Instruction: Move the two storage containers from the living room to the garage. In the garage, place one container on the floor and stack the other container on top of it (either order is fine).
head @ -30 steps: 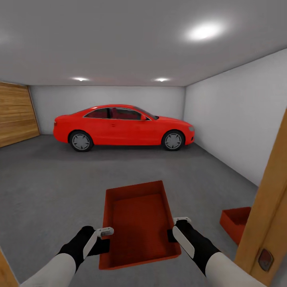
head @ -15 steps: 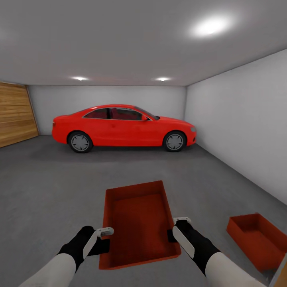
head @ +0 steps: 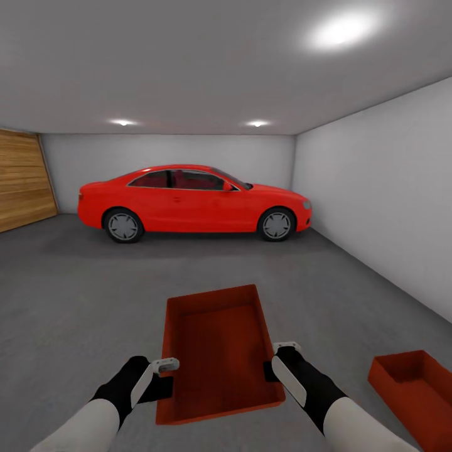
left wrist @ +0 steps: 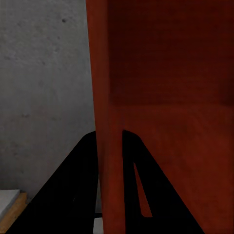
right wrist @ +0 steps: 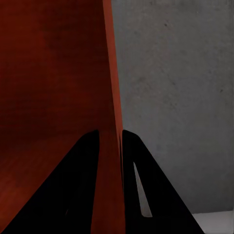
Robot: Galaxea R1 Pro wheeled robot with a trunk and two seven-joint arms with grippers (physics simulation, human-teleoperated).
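Orange-red container (head: 216, 351) clamped by both claws.

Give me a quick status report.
Left claw and right claw shut on carried container. Second container on garage floor, right. Red car parked far ahead.

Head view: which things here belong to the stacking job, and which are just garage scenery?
Job:
- held container, left gripper and right gripper clamped on its side walls
- second container on the concrete floor, by the robot's right

Scenery:
- red car
- wooden plank door
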